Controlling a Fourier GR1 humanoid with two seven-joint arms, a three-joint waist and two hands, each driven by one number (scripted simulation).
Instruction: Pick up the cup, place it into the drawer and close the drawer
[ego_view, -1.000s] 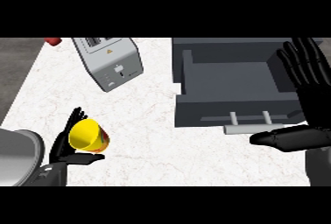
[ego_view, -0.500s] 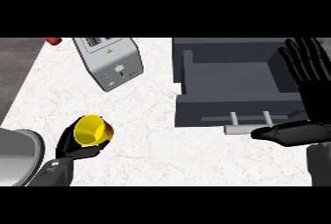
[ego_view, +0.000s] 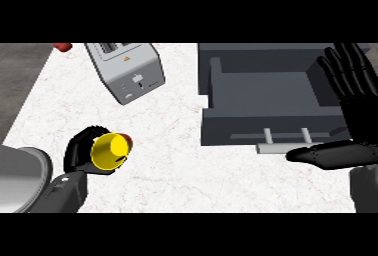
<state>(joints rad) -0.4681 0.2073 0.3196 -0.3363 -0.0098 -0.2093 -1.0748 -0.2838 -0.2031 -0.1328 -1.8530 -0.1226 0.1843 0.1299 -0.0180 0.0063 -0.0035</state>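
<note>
The left hand (ego_view: 83, 152) is low on the left of the white marbled counter (ego_view: 177, 170), its black fingers curled round the yellow cup (ego_view: 111, 150) — that is a grasp, with the cup tipped so its round face turns up toward the camera. A small reddish patch shows at the cup's upper right edge; it is part of the print on the cup's side. The grey forearm runs down from the hand to the lower edge of the view, beside the curved rim of a grey metal vessel (ego_view: 22, 175) at the far left.

Across the counter, well apart from the cup, the dark grey drawer (ego_view: 221, 100) stands pulled open, its hollow facing up and nothing visible inside. Its pale handle (ego_view: 284, 145) sticks out along the front edge. The right hand (ego_view: 354, 85) is over at the right edge, fingers straight and spread, pointing up alongside the drawer's right wall — released, holding nothing. Its thumb lies level just below the drawer front, near the handle's right end.

At the top of the counter a silver toaster (ego_view: 125, 70) lies at a slant, slots toward the far edge, and a small red object (ego_view: 63, 46) sits by the top left corner.
</note>
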